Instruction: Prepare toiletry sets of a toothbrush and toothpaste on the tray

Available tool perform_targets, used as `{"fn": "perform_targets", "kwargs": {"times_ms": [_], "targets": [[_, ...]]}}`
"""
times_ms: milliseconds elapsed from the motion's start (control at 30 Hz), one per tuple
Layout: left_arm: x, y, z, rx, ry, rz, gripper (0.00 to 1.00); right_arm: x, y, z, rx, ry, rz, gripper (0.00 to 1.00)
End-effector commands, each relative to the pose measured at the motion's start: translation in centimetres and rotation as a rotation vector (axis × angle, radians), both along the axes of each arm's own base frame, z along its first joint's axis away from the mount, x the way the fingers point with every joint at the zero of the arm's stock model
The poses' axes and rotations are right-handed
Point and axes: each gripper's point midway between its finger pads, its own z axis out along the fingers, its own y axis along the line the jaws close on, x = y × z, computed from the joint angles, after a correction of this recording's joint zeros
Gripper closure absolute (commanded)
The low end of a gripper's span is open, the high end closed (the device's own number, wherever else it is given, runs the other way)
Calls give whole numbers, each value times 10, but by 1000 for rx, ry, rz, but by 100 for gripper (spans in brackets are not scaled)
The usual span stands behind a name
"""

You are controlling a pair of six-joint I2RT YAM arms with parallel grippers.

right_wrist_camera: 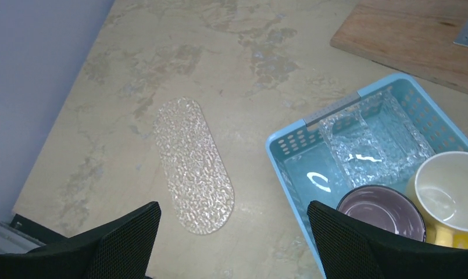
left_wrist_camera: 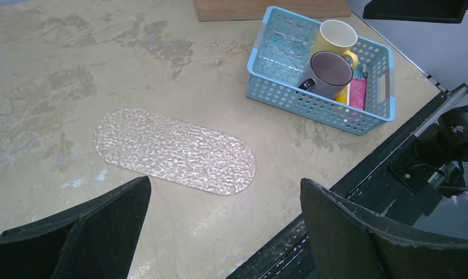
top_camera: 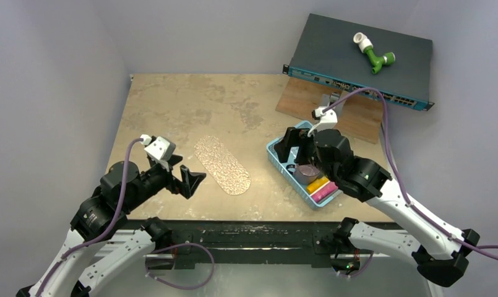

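No legible text or labels

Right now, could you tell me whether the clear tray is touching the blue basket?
Apart. The left wrist view shows a stretch of bare table between the tray and the basket.

Tray [top_camera: 222, 165] lies on the table [top_camera: 172, 105], centre, toward the near edge. Basket [left_wrist_camera: 313, 103] stands right of it, apart. Inside it: two mugs [left_wrist_camera: 330, 72], with tubes [top_camera: 320, 189] at the near end.

Light: bright, even, diffuse from above.
Shadows: faint, soft-edged beneath the basket [left_wrist_camera: 318, 107].
Glare: small white glints inside basket; tray [right_wrist_camera: 193, 168] sparkles.
Focus: table [top_camera: 172, 105] sharp.
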Motion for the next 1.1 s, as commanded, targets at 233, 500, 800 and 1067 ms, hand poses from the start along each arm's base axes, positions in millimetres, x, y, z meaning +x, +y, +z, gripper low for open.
{"fn": "perform_targets", "kwargs": {"times_ms": [233, 500, 800, 1067], "targets": [[6, 12, 5, -6, -27, 75, 0, -16, -38, -32, 2, 182, -219, 1], [4, 14, 7, -19, -31, 80, 0, -37, -71, -64, 2, 294, -384, 1], [2, 13, 8, -29, -29, 77, 0, -70, -119, -105, -42, 462, -675, 1], [1, 12, 9, -35, -24, 67, 0, -85, -128, -129, 15, 535, -787, 2]]}}
